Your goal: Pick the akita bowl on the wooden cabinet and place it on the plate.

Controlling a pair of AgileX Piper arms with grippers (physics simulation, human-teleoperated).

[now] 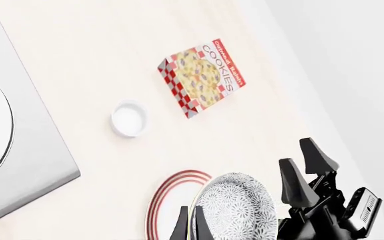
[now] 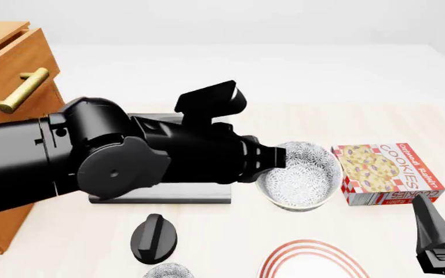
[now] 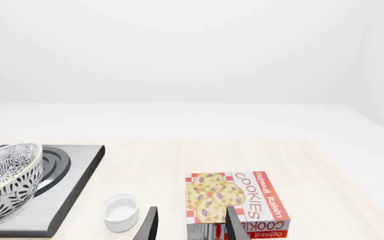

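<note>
Pale wooden table point(image 2: 346, 121); left end effector point(image 1: 192, 225) closed on akita bowl point(image 2: 300, 174) rim above plate point(image 2: 312, 260); rigid, glazed, breakable, slip-prone; right end effector point(image 3: 190, 225) parted, empty.

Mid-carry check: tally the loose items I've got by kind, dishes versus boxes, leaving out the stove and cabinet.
Dishes: 4 – the akita bowl held in the left gripper, a second bowl, the plate, the small white cup
Boxes: 1 – the cookie box
Total: 5
</note>
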